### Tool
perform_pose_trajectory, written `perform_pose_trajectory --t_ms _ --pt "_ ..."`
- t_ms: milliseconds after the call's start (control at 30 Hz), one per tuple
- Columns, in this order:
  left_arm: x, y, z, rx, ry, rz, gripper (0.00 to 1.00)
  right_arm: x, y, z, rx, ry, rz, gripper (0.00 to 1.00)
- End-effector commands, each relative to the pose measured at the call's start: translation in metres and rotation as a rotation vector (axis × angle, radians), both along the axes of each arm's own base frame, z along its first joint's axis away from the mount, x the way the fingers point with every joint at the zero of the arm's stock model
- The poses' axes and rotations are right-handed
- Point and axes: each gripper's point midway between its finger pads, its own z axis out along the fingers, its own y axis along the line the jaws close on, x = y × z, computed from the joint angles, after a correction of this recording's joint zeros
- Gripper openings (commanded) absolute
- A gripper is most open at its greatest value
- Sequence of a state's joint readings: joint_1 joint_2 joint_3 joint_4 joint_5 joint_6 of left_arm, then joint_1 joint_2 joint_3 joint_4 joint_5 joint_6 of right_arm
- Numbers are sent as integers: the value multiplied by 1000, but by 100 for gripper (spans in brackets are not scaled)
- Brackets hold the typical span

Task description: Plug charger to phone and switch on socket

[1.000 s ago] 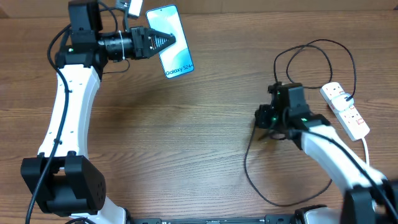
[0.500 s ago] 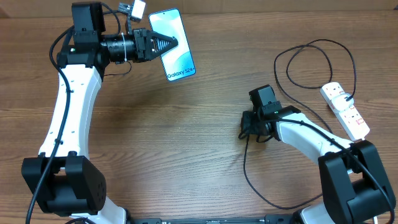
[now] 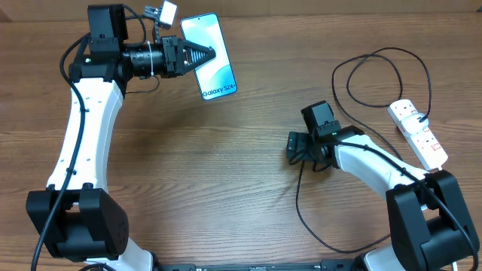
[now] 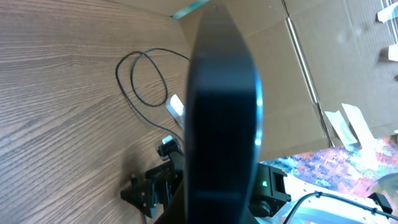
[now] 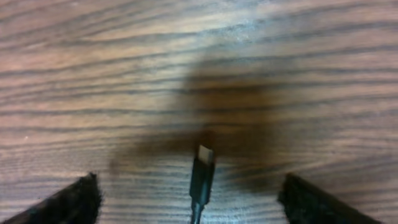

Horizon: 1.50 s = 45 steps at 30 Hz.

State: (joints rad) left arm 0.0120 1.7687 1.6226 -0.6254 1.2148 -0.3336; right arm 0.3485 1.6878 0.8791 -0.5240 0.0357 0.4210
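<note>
The phone (image 3: pixel 216 72), its blue-teal screen facing up, hangs above the table's far left with my left gripper (image 3: pixel 203 52) shut on the middle of its long side. The left wrist view shows only its dark edge (image 4: pixel 224 106). The charger (image 3: pixel 298 202) is a thin black cable looping across the right side of the table. Its small plug (image 5: pixel 202 171) lies flat on the wood. My right gripper (image 3: pixel 294 148) is low over that plug, open, its black fingertips (image 5: pixel 78 200) wide apart on either side without touching it. The white socket (image 3: pixel 419 132) lies at the far right.
The charger cable makes a large loop (image 3: pixel 380 54) behind the socket and another near the front edge (image 3: pixel 331 245). The left wrist view also shows the socket (image 4: pixel 176 107) and a cardboard wall (image 4: pixel 311 68) beyond the table.
My right gripper moved left and opened from shut, leaving the charger plug lying on the table between its fingers. The left gripper with the phone has barely shifted.
</note>
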Motion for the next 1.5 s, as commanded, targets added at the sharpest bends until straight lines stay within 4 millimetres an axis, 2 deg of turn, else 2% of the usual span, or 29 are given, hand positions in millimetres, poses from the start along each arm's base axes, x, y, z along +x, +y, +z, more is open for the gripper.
perform_pose_trajectory --t_ms 0,67,233,300,333,433,533,600,700,733,833,967,1067,1200,1300,1467 --pt "-4 -4 4 -3 -30 -22 4 -12 5 -8 39 61 -6 78" --pt "-4 -4 4 -3 -30 -22 4 -15 8 -10 55 78 -4 63" --pt "-4 -4 4 -3 -29 -22 4 -13 9 -18 53 85 -5 32" --pt "-4 -4 4 -3 -25 -22 4 -13 9 -23 51 90 -6 11" --pt "-5 -4 4 -4 -22 -22 4 -14 8 -25 49 98 -6 4" --pt "-6 -4 3 -6 -9 -24 4 -15 11 -28 59 107 -1 4" --pt "-8 -5 3 -14 -2 -33 4 -6 31 -13 152 69 107 4" --pt "-15 -8 11 -49 -42 -85 5 0 56 16 286 31 210 4" --pt "-29 -12 24 -122 -103 -176 5 -4 98 82 569 -47 393 4" --pt "-32 -13 28 -142 -115 -197 4 -10 111 109 680 -81 466 4" --pt "-38 -13 35 -181 -131 -234 5 -36 132 167 895 -140 624 4" --pt "-44 -14 45 -220 -172 -280 5 -71 154 212 1067 -181 826 4" --pt "-45 -15 46 -225 -175 -287 5 -77 173 225 1093 -226 905 4" --pt "-46 -18 46 -226 -174 -294 4 -67 188 245 1119 -292 888 4" --pt "-46 -18 46 -227 -174 -296 5 -54 190 252 1109 -346 853 4" --pt "-47 -18 47 -232 -173 -301 4 -36 189 249 1045 -408 781 4"
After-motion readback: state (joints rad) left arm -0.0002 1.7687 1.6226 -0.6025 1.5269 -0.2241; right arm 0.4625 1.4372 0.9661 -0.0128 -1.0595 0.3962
